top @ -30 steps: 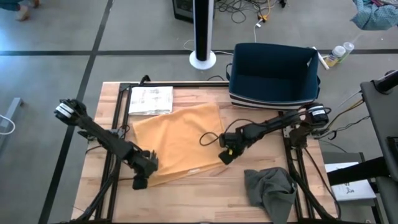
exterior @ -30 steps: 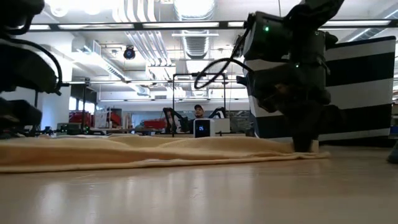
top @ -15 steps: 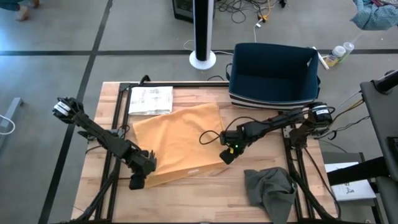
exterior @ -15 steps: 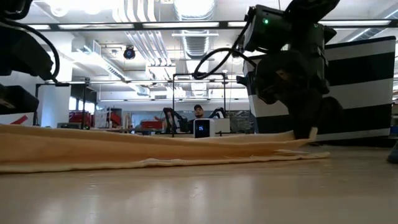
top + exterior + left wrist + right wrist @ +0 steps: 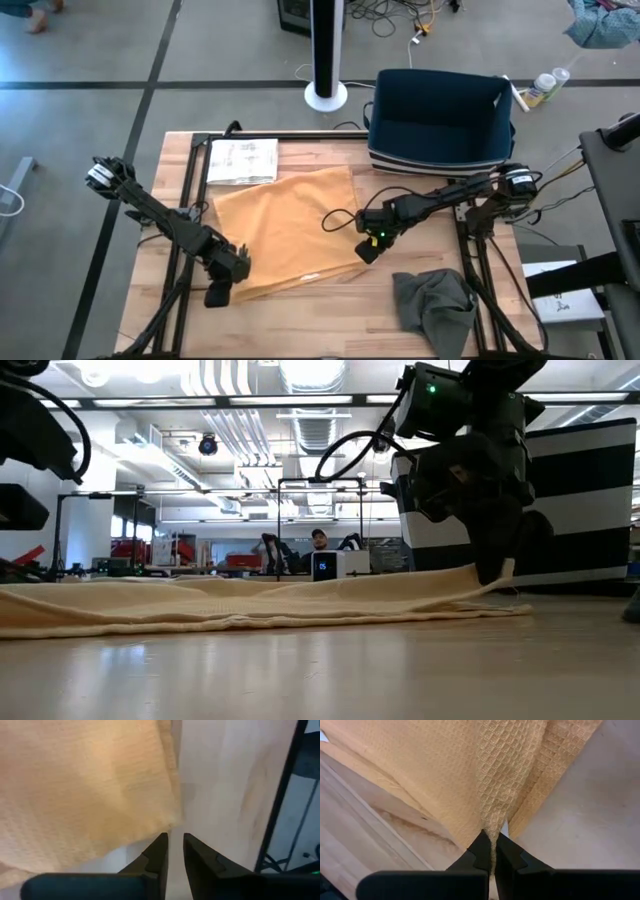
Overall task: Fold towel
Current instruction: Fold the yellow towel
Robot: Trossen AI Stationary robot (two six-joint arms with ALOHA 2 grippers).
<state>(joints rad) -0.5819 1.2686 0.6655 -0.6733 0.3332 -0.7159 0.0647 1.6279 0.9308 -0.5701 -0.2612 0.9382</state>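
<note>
Even, bright overhead light is cast with soft shadows in the high view, glare from ceiling lamps (image 5: 310, 372) is seen upper centre in the low view, and the near surface (image 5: 320, 670) is blurred.

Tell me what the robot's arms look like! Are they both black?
Yes. The left arm and right arm are thin, dark, jointed rods. Each ends in a gripper, the left gripper and right gripper, with two flat black pointed fingers. A black cable loops beside the right wrist, which shows a small green light. Each arm's far joint has a silvery-white round cap.
</note>
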